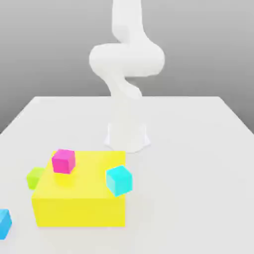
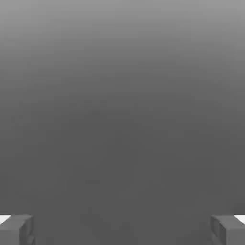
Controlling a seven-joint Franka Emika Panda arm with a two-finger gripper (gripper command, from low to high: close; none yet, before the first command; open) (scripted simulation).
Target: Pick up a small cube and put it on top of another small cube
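The tool (image 2: 122, 229) stood spread wide, gripping nothing — the small lime-green cube (image 1: 35, 177) rested on the white tabletop (image 1: 198, 163), touching the big yellow block (image 1: 79, 196).

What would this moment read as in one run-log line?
phase: before pick | gripper: open, holding nothing | lime-green cube: on table beside yellow block | magenta cube: on block

You see the gripper (image 2: 122, 229) with its two fingers (image 2: 16, 229) spread wide, one grey tip at each lower corner of the frame. Between them lies a plain grey backdrop, lighter toward the upper edge and darker further down. A sliver of white shows above each fingertip.
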